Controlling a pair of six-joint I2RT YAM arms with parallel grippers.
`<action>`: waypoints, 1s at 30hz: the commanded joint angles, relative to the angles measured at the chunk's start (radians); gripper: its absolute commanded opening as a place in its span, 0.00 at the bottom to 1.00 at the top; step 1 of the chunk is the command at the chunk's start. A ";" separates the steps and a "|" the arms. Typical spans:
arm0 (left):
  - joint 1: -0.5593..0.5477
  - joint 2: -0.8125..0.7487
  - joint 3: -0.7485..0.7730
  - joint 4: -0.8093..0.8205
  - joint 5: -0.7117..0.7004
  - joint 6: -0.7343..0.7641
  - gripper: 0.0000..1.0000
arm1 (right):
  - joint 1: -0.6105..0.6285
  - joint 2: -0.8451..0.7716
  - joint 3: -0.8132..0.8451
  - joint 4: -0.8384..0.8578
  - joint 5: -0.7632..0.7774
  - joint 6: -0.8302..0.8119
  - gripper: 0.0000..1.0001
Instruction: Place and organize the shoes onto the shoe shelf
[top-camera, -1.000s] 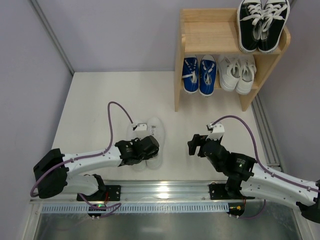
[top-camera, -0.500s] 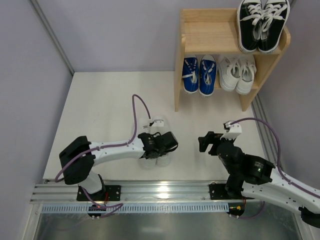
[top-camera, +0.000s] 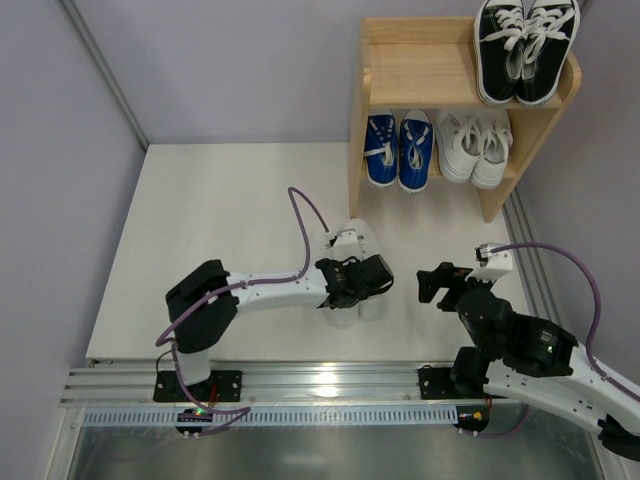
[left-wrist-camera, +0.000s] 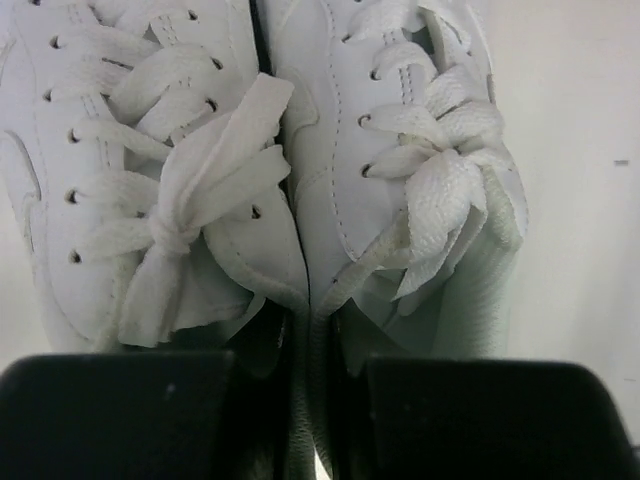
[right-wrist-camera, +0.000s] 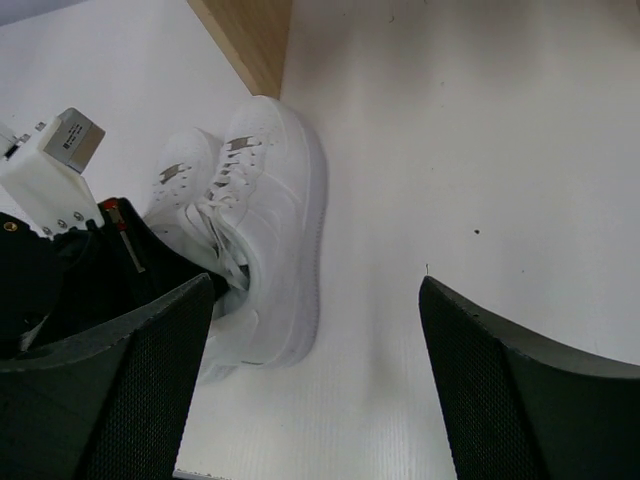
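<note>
- The left gripper (top-camera: 362, 281) is nearly closed. It pinches the inner heel edges of the white shoes (top-camera: 366, 238) together, so both come along as one pair.
- In the left wrist view the laces and toes of the pair (left-wrist-camera: 200, 150) lie straight ahead of the gripper (left-wrist-camera: 315, 365), with the heels at its tips.
- The shelf (top-camera: 420, 75) stands ahead and to the right of that gripper. The left half of its top tier is bare, beside the black shoes (top-camera: 525, 50).
- The blue shoes (top-camera: 398, 150) and the small white shoes (top-camera: 475, 145) fill the lower tier, so the top left looks like the spot to aim for.
- To do it well, keep the pinch firm and the pair level. Lift clear of the shelf's side panel, then set the toes toward the back.
- The right gripper (top-camera: 441, 284) is wide open and holds nothing. The pair (right-wrist-camera: 270, 200) sits to its left, apart from it.
</note>
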 joint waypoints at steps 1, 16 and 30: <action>-0.060 0.023 0.080 0.631 0.129 -0.192 0.00 | 0.004 -0.019 0.049 -0.035 0.053 0.009 0.84; -0.087 0.002 0.032 0.610 0.085 -0.254 0.00 | 0.004 -0.017 0.063 -0.051 0.059 -0.002 0.84; -0.087 -0.053 -0.015 0.659 0.157 -0.159 0.78 | 0.004 0.001 0.043 -0.043 0.042 0.012 0.84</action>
